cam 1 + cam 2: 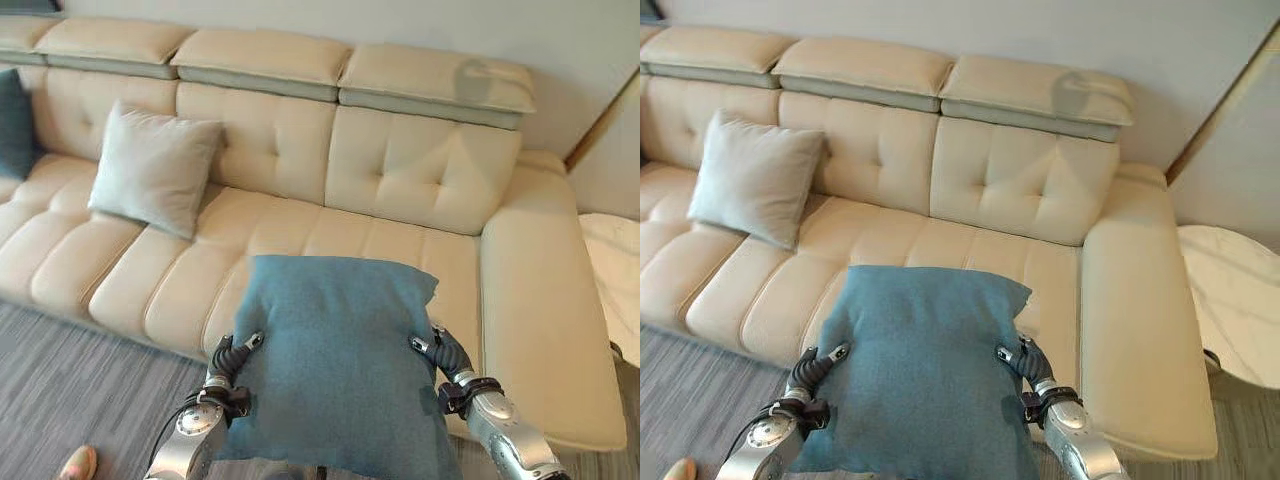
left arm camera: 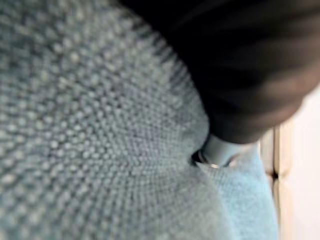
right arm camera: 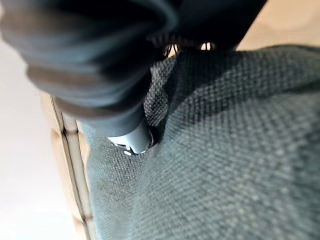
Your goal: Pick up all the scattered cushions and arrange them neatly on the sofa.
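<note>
Sofa [image 1: 400, 170] behind, blue cushion [image 1: 335, 350] held upright, long axis vertical.

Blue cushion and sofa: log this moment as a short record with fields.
held item: blue cushion, carried in front of the sofa seat
left hand: fingers curled on the cushion's left edge
right hand: fingers curled on the cushion's right edge
sofa: cream, tufted back, headrests on top
already on sofa: grey cushion leaning on the backrest; dark teal cushion at the far left end
floor: grey carpet
beside sofa: white side table past the armrest
</note>
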`<state>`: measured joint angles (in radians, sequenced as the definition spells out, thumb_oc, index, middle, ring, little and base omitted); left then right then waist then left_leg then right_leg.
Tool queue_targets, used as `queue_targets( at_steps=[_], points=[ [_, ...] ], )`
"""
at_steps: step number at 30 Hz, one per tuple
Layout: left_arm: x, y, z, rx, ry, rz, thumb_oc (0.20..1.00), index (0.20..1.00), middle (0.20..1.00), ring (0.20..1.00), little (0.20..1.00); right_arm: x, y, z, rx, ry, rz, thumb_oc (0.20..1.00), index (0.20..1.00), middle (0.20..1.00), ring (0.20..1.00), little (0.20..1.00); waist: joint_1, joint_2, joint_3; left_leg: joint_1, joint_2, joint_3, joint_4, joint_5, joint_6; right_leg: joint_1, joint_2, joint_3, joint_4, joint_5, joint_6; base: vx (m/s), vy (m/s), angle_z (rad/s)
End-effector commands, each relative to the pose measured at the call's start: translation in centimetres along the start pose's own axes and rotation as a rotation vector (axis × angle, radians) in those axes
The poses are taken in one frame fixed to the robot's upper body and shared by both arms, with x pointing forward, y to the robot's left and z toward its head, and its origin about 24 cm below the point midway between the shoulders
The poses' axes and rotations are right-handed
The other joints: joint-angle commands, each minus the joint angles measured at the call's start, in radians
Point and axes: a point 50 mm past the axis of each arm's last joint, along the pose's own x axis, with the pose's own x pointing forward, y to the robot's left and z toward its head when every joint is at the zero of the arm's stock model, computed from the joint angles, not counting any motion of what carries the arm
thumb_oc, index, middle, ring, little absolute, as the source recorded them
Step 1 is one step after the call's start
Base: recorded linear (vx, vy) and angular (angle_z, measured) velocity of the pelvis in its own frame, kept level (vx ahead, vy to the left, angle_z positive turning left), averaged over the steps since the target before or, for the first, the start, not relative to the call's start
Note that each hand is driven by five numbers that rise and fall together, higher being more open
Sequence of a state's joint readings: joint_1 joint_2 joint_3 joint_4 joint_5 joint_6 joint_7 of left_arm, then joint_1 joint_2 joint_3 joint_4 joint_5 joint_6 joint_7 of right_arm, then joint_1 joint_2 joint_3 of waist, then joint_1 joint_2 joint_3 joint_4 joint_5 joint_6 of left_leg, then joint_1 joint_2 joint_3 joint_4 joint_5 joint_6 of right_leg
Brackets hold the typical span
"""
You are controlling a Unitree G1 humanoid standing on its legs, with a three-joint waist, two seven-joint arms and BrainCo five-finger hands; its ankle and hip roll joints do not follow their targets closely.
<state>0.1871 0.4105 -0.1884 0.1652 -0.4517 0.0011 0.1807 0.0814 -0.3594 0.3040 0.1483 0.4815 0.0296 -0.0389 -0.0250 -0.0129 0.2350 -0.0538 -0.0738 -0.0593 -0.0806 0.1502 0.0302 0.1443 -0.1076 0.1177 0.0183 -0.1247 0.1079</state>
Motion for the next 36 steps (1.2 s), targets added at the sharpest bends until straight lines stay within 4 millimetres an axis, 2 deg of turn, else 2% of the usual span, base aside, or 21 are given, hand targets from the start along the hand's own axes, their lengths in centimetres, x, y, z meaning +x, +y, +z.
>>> queue_targets(
  at_steps=[1, 2, 3, 5, 6, 7, 11, 14, 16, 18, 19, 21, 24, 26, 28, 29, 31, 32, 33, 34, 36],
  points=[
    [-0.4, -1.2, 3.0, -0.047, -0.178, -0.079, 0.2, 0.2, 0.2, 0.2, 0.2, 1.0, 2.6, 3.5, -0.066, -0.162, 0.152, 0.2, 0.2, 0.2, 0.2, 0.2, 0.03, 0.015, -0.039, 0.033, 0.042, 0.059, -0.007, -0.1, -0.013, -0.124, 0.086, -0.051, 0.107, 0.022, -0.012, 0.21, 0.238, -1.27],
    [-0.3, -1.0, 3.1, -0.05, -0.179, -0.068, 0.2, 0.2, 0.2, 0.2, 0.2, 1.3, 3.0, 3.6, -0.067, -0.169, 0.164, 0.2, 0.2, 0.2, 0.2, 0.2, 0.044, 0.017, -0.036, 0.044, 0.051, 0.094, -0.007, -0.113, -0.007, -0.161, 0.068, -0.105, 0.168, 0.022, 0.0, 0.06, 0.09, -1.24],
    [-0.3, -1.0, 3.1, -0.05, -0.179, -0.068, 0.2, 0.2, 0.2, 0.2, 0.2, 1.3, 3.0, 3.6, -0.067, -0.17, 0.164, 0.2, 0.2, 0.2, 0.2, 0.2, 0.045, 0.017, -0.038, 0.041, 0.052, 0.095, -0.007, -0.113, -0.007, -0.165, 0.069, -0.103, 0.17, 0.023, -0.001, 0.05, 0.057, -1.5],
    [-0.1, -0.8, 3.2, -0.048, -0.182, -0.054, 0.2, 0.2, 0.2, 0.2, 0.2, 1.4, 3.6, 3.6, -0.057, -0.172, 0.175, 0.2, 0.2, 0.2, 0.2, 0.2, 0.045, 0.018, -0.036, 0.061, 0.062, 0.13, -0.007, -0.131, -0.01, -0.195, 0.046, -0.178, 0.204, 0.027, 0.008, 0.08, 0.04, -1.12],
    [-0.1, -0.7, 3.2, -0.046, -0.182, -0.046, 0.2, 0.2, 0.2, 0.2, 0.2, 1.4, 3.7, 3.4, -0.05, -0.167, 0.174, 0.2, 0.2, 0.2, 0.2, 0.2, 0.045, 0.016, -0.037, 0.071, 0.064, 0.15, -0.007, -0.139, -0.011, -0.195, 0.034, -0.22, 0.175, 0.038, 0.01, 0.14, -0.019, -0.52],
    [0.2, -0.8, 3.4, -0.048, -0.193, -0.034, 0.2, 0.2, 0.2, 0.2, 0.2, 1.6, 3.7, 3.1, -0.028, -0.153, 0.167, 0.2, 0.2, 0.2, 0.2, 0.2, 0.045, 0.01, -0.041, 0.083, 0.07, 0.198, -0.007, -0.157, -0.019, -0.205, 0.03, -0.276, 0.038, 0.099, 0.002, 0.1, -0.039, -0.42],
    [0.6, -0.6, 3.7, -0.044, -0.205, -0.015, 0.2, 0.2, 0.2, 0.2, 0.2, 1.6, 3.5, 3.0, -0.026, -0.148, 0.158, 0.2, 0.2, 0.2, 0.2, 0.2, 0.039, 0.006, -0.043, 0.101, 0.073, 0.224, -0.007, -0.161, -0.026, -0.23, 0.044, -0.297, -0.096, 0.169, 0.003, 0.13, -0.113, -0.73],
    [1.1, -1.4, 3.8, -0.039, -0.213, -0.011, 0.2, 0.2, 0.2, 0.2, 0.2, 1.5, 3.0, 2.7, -0.02, -0.145, 0.131, 0.2, 0.2, 0.2, 0.2, 0.2, 0.026, -0.003, -0.058, 0.141, 0.074, 0.217, -0.007, -0.174, -0.044, -0.196, 0.046, -0.306, -0.106, 0.154, -0.003, 0.28, -0.219, 0.0],
    [1.7, -2.0, 4.3, -0.058, -0.23, -0.001, 0.2, 0.2, 0.2, 0.2, 0.2, 1.9, 2.6, 2.8, -0.013, -0.148, 0.105, 0.2, 0.2, 0.2, 0.2, 0.2, 0.026, -0.01, -0.052, 0.098, 0.089, 0.204, 0.163, -0.204, -0.072, -0.152, 0.036, -0.331, -0.106, 0.137, -0.026, 0.23, -0.261, 0.28],
    [1.9, -2.4, 4.3, -0.068, -0.232, -0.008, 0.2, 0.2, 0.2, 0.2, 0.2, 2.0, 2.3, 2.9, -0.022, -0.147, 0.088, 0.2, 0.2, 0.2, 0.2, 0.2, 0.026, -0.011, -0.043, 0.064, 0.09, 0.189, 0.225, -0.198, -0.082, -0.142, 0.032, -0.342, -0.106, 0.129, -0.036, 0.09, -0.164, 0.43],
    [2.2, -3.2, 4.7, -0.071, -0.244, -0.017, 0.2, 0.2, 0.2, 0.2, 0.2, 2.4, 2.3, 3.3, -0.041, -0.157, 0.071, 0.2, 0.2, 0.2, 0.2, 0.2, 0.039, -0.011, -0.019, 0.004, 0.069, 0.127, 0.319, -0.176, -0.102, -0.126, 0.028, -0.345, -0.102, 0.118, -0.054, 0.11, -0.167, 0.5],
    [2.4, -3.8, 4.5, -0.074, -0.232, -0.005, 0.2, 0.2, 0.2, 0.2, 0.2, 3.0, 2.3, 3.7, -0.053, -0.16, 0.048, 0.2, 0.2, 0.2, 0.2, 0.2, 0.035, -0.008, -0.031, 0.0, 0.063, 0.093, 0.198, -0.19, -0.082, -0.124, 0.027, -0.352, -0.106, 0.104, -0.051, 0.17, -0.083, 0.46],
    [3.3, -5.6, 4.5, -0.033, -0.218, -0.023, 0.2, 0.2, 0.2, 0.2, 0.2, 3.9, 2.2, 4.8, -0.086, -0.198, -0.003, 0.2, 0.2, 0.2, 0.2, 0.2, 0.028, 0.011, -0.032, -0.031, 0.093, 0.123, 0.053, -0.093, -0.084, -0.122, 0.03, -0.375, -0.106, 0.095, -0.049, 0.15, 0.023, 0.28],
    [4.0, -6.7, 4.9, -0.044, -0.221, -0.026, 0.2, 0.2, 0.2, 0.2, 0.2, 4.6, 2.6, 5.1, -0.113, -0.204, -0.026, 0.2, 0.2, 0.2, 0.2, 0.2, 0.02, 0.025, -0.032, -0.013, 0.1, 0.134, 0.01, -0.087, -0.083, -0.124, 0.04, -0.371, -0.1, 0.078, -0.055, 0.13, 0.08, 0.3],
    [5.0, -8.8, 7.3, -0.018, -0.296, -0.059, 0.2, 0.2, 0.2, 0.2, 0.2, 6.1, 3.8, 7.6, -0.162, -0.279, -0.038, 0.2, 0.2, 0.2, 0.2, 0.2, 0.015, 0.031, -0.001, -0.033, 0.097, 0.141, 0.007, -0.084, -0.078, -0.164, 0.036, -0.359, -0.073, 0.075, -0.059, 0.0, 0.097, -0.03],
    [5.0, -8.8, 7.3, -0.018, -0.297, -0.059, 0.2, 0.2, 0.2, 0.2, 0.2, 6.1, 3.8, 7.6, -0.162, -0.279, -0.038, 0.2, 0.2, 0.2, 0.2, 0.2, 0.015, 0.031, -0.002, -0.035, 0.097, 0.14, 0.007, -0.083, -0.078, -0.167, 0.036, -0.36, -0.073, 0.076, -0.059, -0.17, 0.138, -0.16],
    [7.7, -10.5, 12.8, 0.009, -0.415, -0.032, 0.2, 0.2, 0.2, 0.2, 0.2, 9.1, 5.4, 12.9, -0.19, -0.383, -0.08, 0.2, 0.2, 0.2, 0.2, 0.2, 0.016, 0.029, 0.052, -0.119, 0.098, 0.155, 0.047, -0.085, -0.073, -0.297, 0.026, -0.327, 0.002, 0.081, -0.066, -0.18, 0.126, -0.11],
    [7.7, -10.5, 12.8, 0.009, -0.415, -0.032, 0.2, 0.2, 0.2, 0.2, 0.2, 9.1, 5.4, 12.9, -0.19, -0.383, -0.08, 0.2, 0.2, 0.2, 0.2, 0.2, 0.016, 0.029, 0.052, -0.12, 0.098, 0.155, 0.048, -0.085, -0.073, -0.298, 0.026, -0.327, 0.002, 0.081, -0.066, -0.11, 0.088, -0.19],
    [9.1, -10.8, 18.3, 0.045, -0.527, 0.01, 0.2, 0.2, 0.2, 0.2, 0.2, 10.2, 6.1, 17.5, -0.209, -0.476, -0.124, 0.2, 0.2, 0.2, 0.2, 0.2, 0.017, 0.018, 0.073, -0.175, 0.103, 0.171, 0.093, -0.092, -0.07, -0.361, 0.017, -0.317, 0.041, 0.086, -0.066, -0.06, 0.047, -0.24],
    [9.1, -10.8, 18.3, 0.045, -0.527, 0.01, 0.2, 0.2, 0.2, 0.2, 0.2, 10.2, 6.1, 17.5, -0.209, -0.476, -0.124, 0.2, 0.2, 0.2, 0.2, 0.2, 0.017, 0.018, 0.073, -0.176, 0.103, 0.171, 0.093, -0.092, -0.07, -0.362, 0.017, -0.317, 0.041, 0.086, -0.066, -0.06, 0.07, -0.29],
    [8.9, -11.1, 24.2, 0.071, -0.681, 0.037, 0.2, 0.2, 0.2, 0.2, 0.2, 10.2, 6.2, 22.4, -0.228, -0.599, -0.178, 0.2, 0.2, 0.2, 0.2, 0.2, 0.011, 0.007, 0.089, -0.223, 0.104, 0.178, 0.141, -0.104, -0.066, -0.408, 0.011, -0.305, 0.082, 0.083, -0.062, 0.01, 0.052, -0.23]
  ],
)
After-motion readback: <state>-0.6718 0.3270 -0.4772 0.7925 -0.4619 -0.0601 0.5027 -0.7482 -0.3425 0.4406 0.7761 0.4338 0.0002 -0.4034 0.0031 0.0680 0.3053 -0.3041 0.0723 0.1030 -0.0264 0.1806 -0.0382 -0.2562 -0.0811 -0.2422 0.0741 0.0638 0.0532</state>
